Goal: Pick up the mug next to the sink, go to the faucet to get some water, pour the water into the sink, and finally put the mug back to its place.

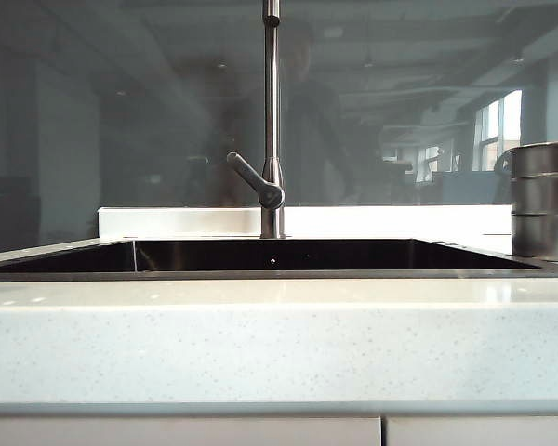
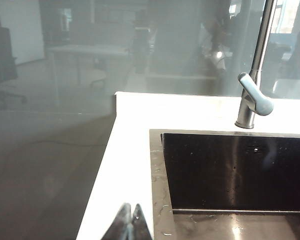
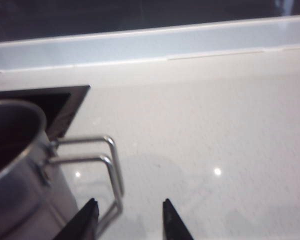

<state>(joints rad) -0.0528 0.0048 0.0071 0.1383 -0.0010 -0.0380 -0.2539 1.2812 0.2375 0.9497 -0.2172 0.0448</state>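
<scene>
One mug (image 1: 545, 200) stands on the tabletop (image 1: 279, 344), just beside the sink (image 1: 279, 255). There is one sink and one faucet (image 1: 272, 121) behind it, with one lever. Two grippers show: left (image 2: 129, 222) near the sink's corner, right (image 3: 129, 216) by the mug.

The exterior view looks low and level across the table (image 1: 279, 334) edge at the faucet (image 1: 272, 121). The left wrist view looks past its closed fingers (image 2: 129, 225) over the sink (image 2: 235, 170) corner, sharing that faucet. The right wrist view sits close above the mug (image 3: 20, 165), its handle just beside the spread fingers (image 3: 90, 220).
</scene>
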